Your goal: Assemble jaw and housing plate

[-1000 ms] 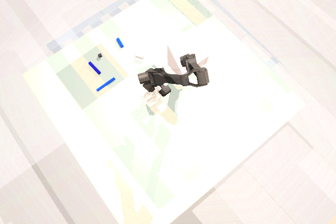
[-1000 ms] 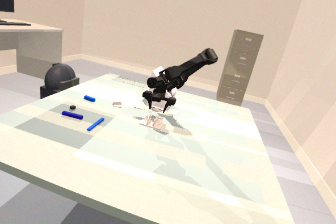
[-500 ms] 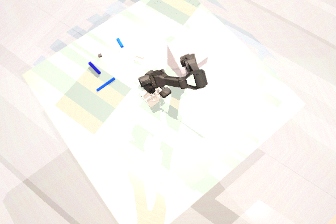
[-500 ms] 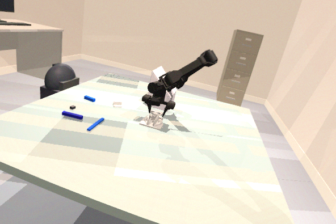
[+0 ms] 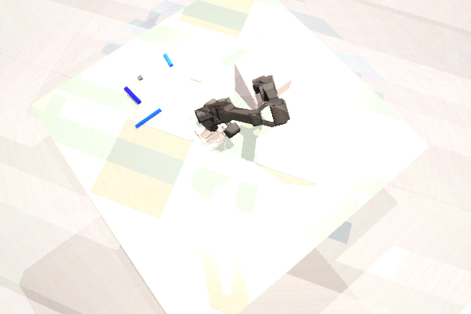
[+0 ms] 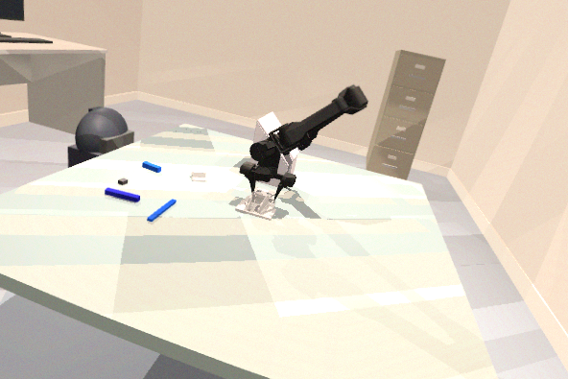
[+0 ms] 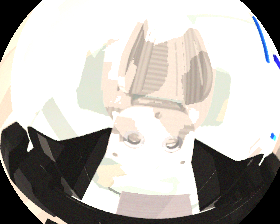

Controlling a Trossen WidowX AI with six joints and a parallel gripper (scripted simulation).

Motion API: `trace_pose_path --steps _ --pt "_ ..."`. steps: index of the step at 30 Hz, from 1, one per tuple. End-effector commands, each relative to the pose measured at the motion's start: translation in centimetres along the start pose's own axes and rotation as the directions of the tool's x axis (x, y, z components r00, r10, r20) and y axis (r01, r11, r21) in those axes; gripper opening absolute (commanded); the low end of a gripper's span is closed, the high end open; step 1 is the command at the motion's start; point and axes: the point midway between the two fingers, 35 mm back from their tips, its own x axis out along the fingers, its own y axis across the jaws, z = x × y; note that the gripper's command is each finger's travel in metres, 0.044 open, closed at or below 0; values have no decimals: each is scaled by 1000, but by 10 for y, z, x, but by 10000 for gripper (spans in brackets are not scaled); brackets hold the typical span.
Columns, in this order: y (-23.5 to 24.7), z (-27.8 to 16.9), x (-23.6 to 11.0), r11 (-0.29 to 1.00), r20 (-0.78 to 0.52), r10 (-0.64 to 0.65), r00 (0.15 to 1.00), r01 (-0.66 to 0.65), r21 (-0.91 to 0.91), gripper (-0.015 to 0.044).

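Observation:
My gripper (image 6: 265, 195) (image 7: 153, 136) is shut on the pale housing plate (image 7: 152, 124), with one black finger at each side. The plate has two round holes, seen in the wrist view. It is low over the pale gripper assembly (image 5: 208, 140) (image 6: 244, 209), whose base lies on the table. Beyond the plate in the wrist view stand the left jaw (image 7: 135, 57) and the right jaw (image 7: 197, 75), roughly side by side. Glare and the plate hide the pins, the stubs and the gear teeth; I cannot tell whether the teeth mesh or whether the plate touches the stubs.
A dark blue bar (image 5: 132, 95) (image 6: 122, 195), a long blue bar (image 5: 148, 118) (image 6: 162, 210), a short blue bar (image 5: 168, 60) (image 6: 152, 167) and a small dark cube (image 5: 140, 78) (image 6: 123, 181) lie off to one side. A small white block (image 5: 196, 79) (image 6: 199, 177) lies nearer. White panels (image 5: 243, 86) stand by the arm.

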Motion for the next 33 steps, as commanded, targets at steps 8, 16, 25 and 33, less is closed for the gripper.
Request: trace_pose_path --steps 8,16,25,33 --pt "0 0 2 1000 -1 5 1000 -5 7 351" --pt "0 0 3 1000 -1 5 1000 -5 9 351" --pt "0 -1 6 1000 -1 5 1000 -5 10 351" --pt "0 -1 7 1000 -1 5 1000 -5 10 351"
